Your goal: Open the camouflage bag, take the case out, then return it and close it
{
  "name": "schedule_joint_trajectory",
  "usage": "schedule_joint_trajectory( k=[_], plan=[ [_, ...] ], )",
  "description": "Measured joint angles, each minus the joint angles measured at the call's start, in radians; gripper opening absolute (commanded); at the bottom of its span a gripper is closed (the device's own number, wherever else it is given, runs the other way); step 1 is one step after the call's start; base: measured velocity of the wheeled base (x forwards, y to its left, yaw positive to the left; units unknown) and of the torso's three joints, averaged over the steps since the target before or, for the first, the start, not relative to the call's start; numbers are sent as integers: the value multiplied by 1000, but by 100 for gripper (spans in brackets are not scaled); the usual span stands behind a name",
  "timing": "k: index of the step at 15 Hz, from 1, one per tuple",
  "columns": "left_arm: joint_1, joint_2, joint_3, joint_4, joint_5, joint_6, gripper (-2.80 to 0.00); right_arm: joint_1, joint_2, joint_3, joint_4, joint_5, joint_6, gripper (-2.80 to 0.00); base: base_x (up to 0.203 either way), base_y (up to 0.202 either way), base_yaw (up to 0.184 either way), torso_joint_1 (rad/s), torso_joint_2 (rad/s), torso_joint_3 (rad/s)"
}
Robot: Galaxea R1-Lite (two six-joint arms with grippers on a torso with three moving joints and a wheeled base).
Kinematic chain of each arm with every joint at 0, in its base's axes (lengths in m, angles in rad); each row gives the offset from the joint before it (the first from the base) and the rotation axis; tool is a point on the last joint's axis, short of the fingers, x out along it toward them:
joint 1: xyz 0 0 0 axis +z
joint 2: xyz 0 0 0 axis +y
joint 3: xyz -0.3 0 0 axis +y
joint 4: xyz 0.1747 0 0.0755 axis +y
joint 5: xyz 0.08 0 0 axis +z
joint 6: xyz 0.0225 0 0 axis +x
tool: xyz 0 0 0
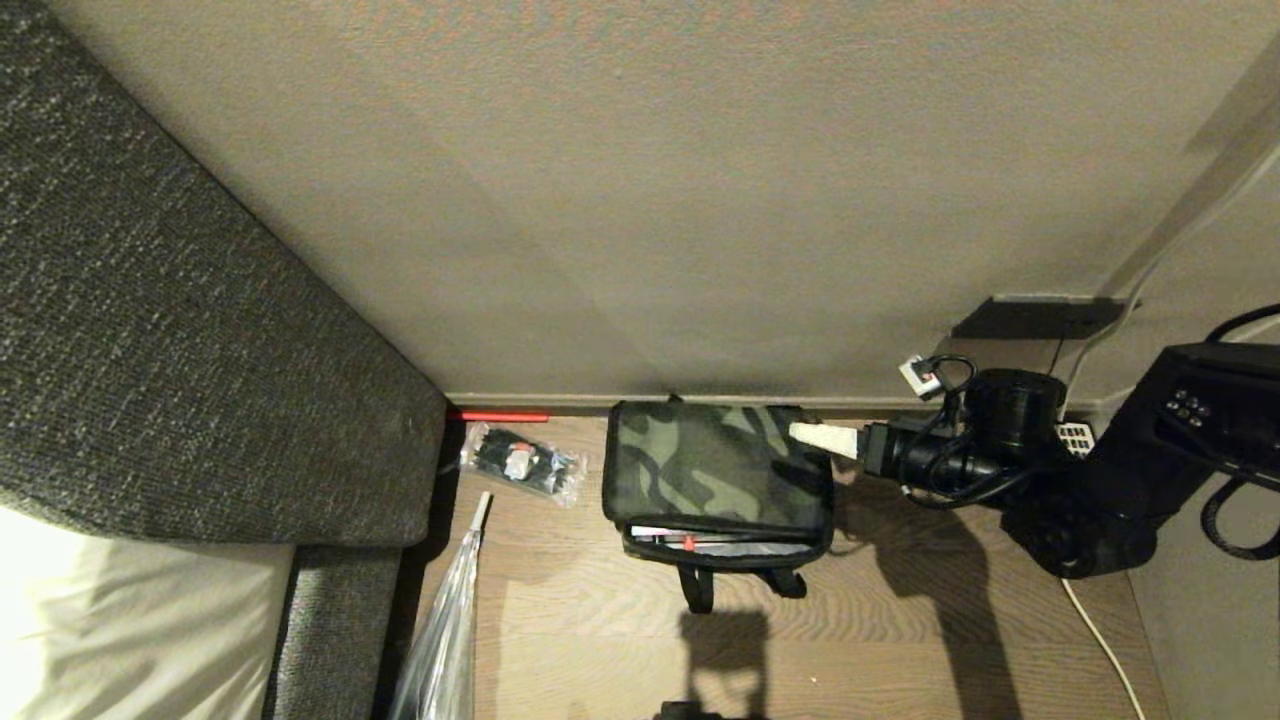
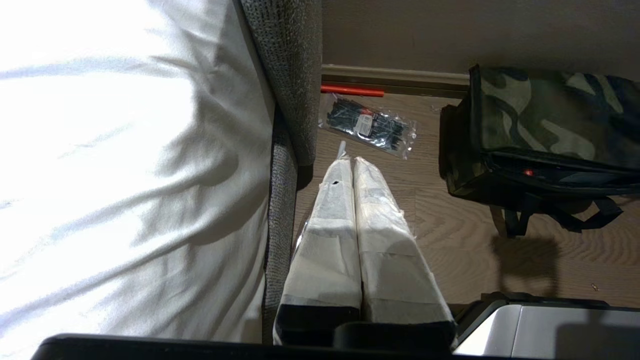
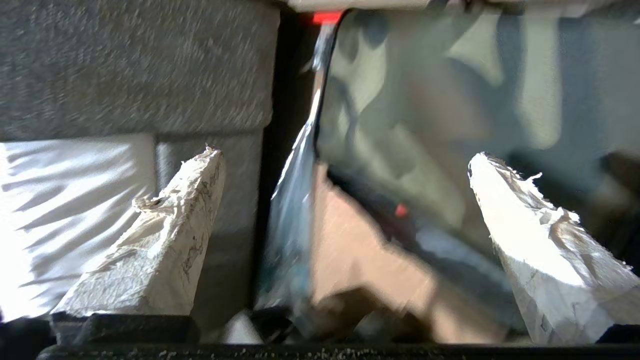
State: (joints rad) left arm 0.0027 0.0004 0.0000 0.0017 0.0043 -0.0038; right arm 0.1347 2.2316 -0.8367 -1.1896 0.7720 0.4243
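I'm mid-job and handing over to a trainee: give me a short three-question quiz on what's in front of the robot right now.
1. True or false: the right gripper is shut on the camouflage bag.
2. What lies on the floor between the grey sofa and the bag?
A. a desk telephone
B. a clear packet of cable ties
C. a shoe
3. Fill in: the left gripper has its fingers ____.

Key
1. False: its fingers are apart, beside the bag's far right corner.
2. B
3. shut

Beige wall (image 1: 640, 200), wood-plank floor (image 1: 620, 640), grey fabric sofa (image 1: 180, 340), white bedding (image 2: 125, 175)
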Motion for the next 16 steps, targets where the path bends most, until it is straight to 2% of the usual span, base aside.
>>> schedule_joint_trajectory(
  k=[4,8,10,14,16],
  plan=[
    [1,0,0,0,0,0,-280,-24,-216,104,187,2,27,0,0,0,0,0,0,0],
    [1,0,0,0,0,0,-280,-40,-594,204,518,-43,13,0,0,0,0,0,0,0],
    [-1,0,0,0,0,0,-280,-50,-815,251,717,-130,-35,0,0,0,0,0,0,0],
    [0,0,0,0,0,0,-280,-85,-1291,389,1129,-343,-223,0,0,0,0,0,0,0],
    [0,0,0,0,0,0,-280,-105,-1537,482,1297,-478,-319,0,0,0,0,0,0,0]
  ],
)
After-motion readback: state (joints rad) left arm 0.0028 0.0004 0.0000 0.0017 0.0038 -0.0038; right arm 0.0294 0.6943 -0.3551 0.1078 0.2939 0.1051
